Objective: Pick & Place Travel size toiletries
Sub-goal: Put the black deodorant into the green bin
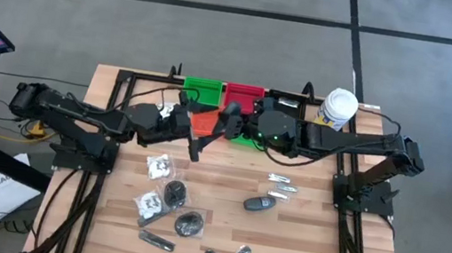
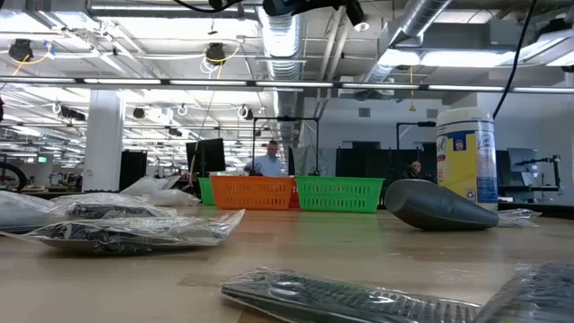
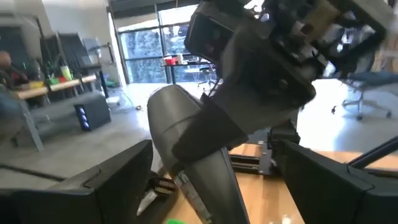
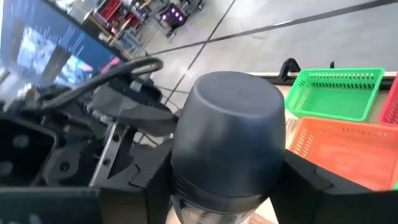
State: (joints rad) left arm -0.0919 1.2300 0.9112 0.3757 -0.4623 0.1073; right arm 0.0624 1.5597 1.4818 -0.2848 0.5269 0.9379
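My right gripper (image 1: 229, 120) is up over the trays, shut on a dark grey oval toiletry (image 4: 230, 124). The oval also shows in the left wrist view (image 3: 169, 121). My left gripper (image 1: 204, 134) faces it from the table's left, level and open. Its two fingers (image 3: 106, 186) stand on either side of the oval without touching it. More toiletries lie flat on the wooden table: a clear packet with white contents (image 1: 160, 168), black round pieces in plastic (image 1: 189, 224), a second grey oval (image 1: 259, 204) and silvery sachets (image 1: 282, 185). My right gripper pinches the grey oval between its two fingers, on its two sides (image 4: 186, 168). One finger (image 3: 214, 134) lies across the oval's middle. The fingers come from the table's right, slanting slightly down. The oval is lifted clear and tilted, one rounded end jutting toward my left gripper.
Green (image 1: 203, 87), red (image 1: 245, 98) and orange (image 1: 207, 122) trays stand at the table's far middle, under and behind the grippers. A tall white canister (image 1: 337, 107) stands at the far right. Black frame rails run along both table sides.
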